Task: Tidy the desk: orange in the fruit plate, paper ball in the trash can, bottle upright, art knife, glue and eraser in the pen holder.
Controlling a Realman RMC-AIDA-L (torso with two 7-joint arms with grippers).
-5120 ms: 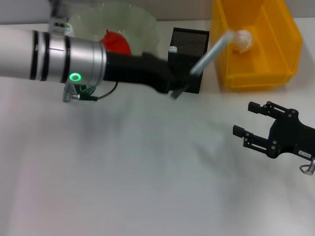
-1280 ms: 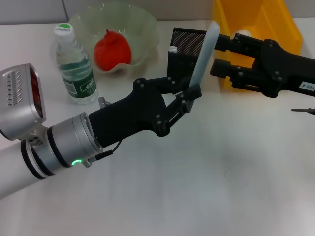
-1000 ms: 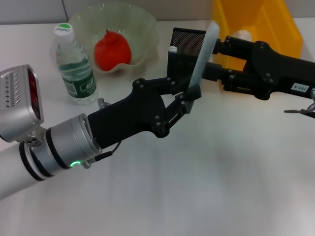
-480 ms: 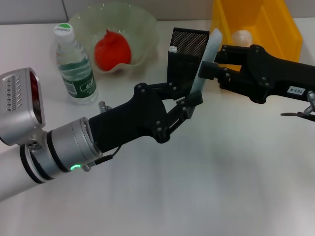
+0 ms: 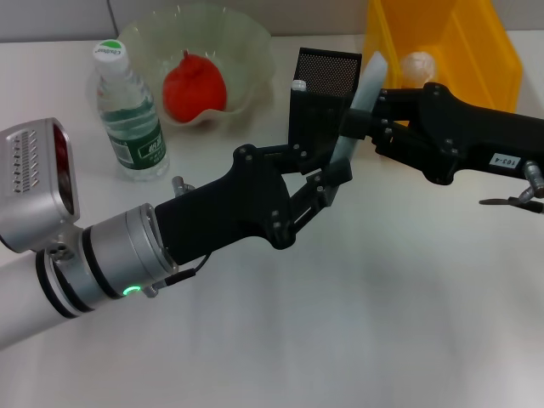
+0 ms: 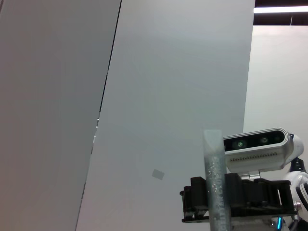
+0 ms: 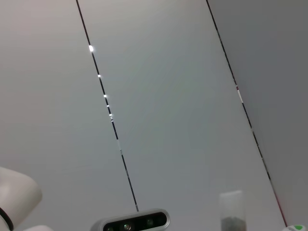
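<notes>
Glue (image 5: 368, 75), head view: a long translucent stick, held off the surface (image 5: 382, 297) just in front of the pen holder (image 5: 319, 89). Long axis is near upright, with the top leaning toward the trash can (image 5: 476, 34). Left end effector (image 5: 333, 177) is clenched on the lower end. Right end effector (image 5: 355, 121) comes in from the robot's right, level with the stick's mid-upper part and right at it. Can't tell whether it has clamped or is only alongside. So the stick lies crosswise to the right end effector's reach, with only its top tip free above. Looks like a hand-over, left to right. The holder's open top is just behind the stick, closer to the left arm's side. Judgement: the stick needs to stay near vertical to drop in.

Other items look done: orange (image 5: 194, 87) in the plate (image 5: 255, 51), bottle (image 5: 127, 110) upright, paper ball (image 5: 416, 66) in the trash can.

Left wrist view: glue (image 6: 213, 178) runs straight up the frame. The right end effector's black body is behind it at the lower part, camera bar above. Grip state isn't visible.

Right wrist view: only the glue tip (image 7: 232, 211) shows, against wall and ceiling. No contact is visible.
</notes>
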